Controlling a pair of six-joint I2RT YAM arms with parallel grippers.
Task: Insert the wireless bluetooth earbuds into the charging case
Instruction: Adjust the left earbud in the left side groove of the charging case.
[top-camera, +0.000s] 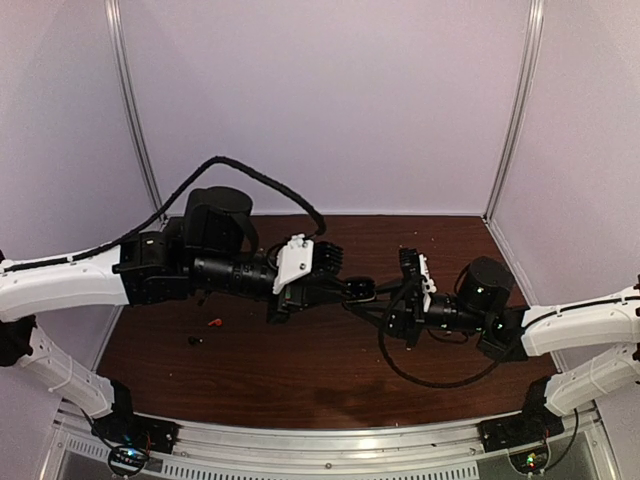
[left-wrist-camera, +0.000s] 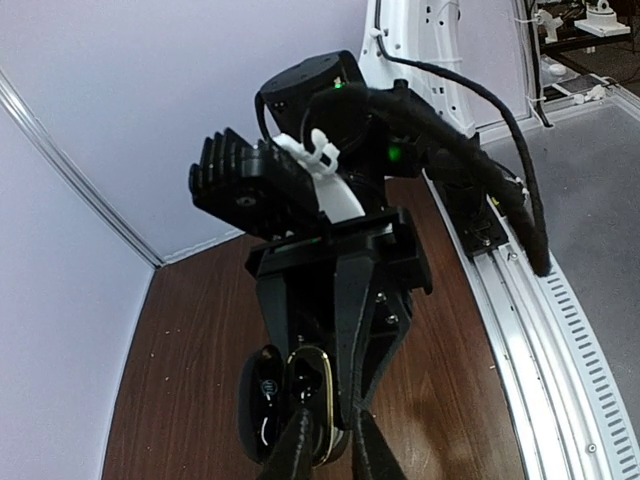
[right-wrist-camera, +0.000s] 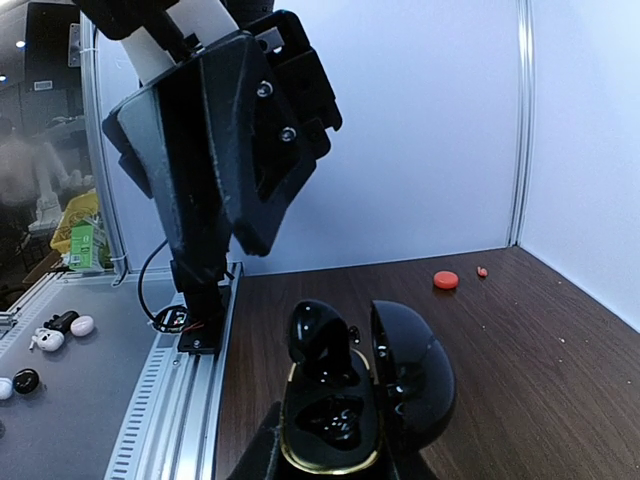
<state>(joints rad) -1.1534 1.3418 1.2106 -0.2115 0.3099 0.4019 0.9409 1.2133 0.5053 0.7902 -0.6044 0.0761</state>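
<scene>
From above, the left tool (top-camera: 340, 292) and the right tool (top-camera: 395, 302) meet tip to tip over the middle of the tabletop (top-camera: 300, 370). The red earbud (top-camera: 214, 322) and the black earbud (top-camera: 193, 341) lie near each other under the left arm, well apart from both tools. In the left wrist view, the left fingers are nearly together at the gold rim of the open charging case (left-wrist-camera: 295, 395); whether they pinch it I cannot tell. In the right wrist view, the right tool grips the case from below, lid hinged open.
</scene>
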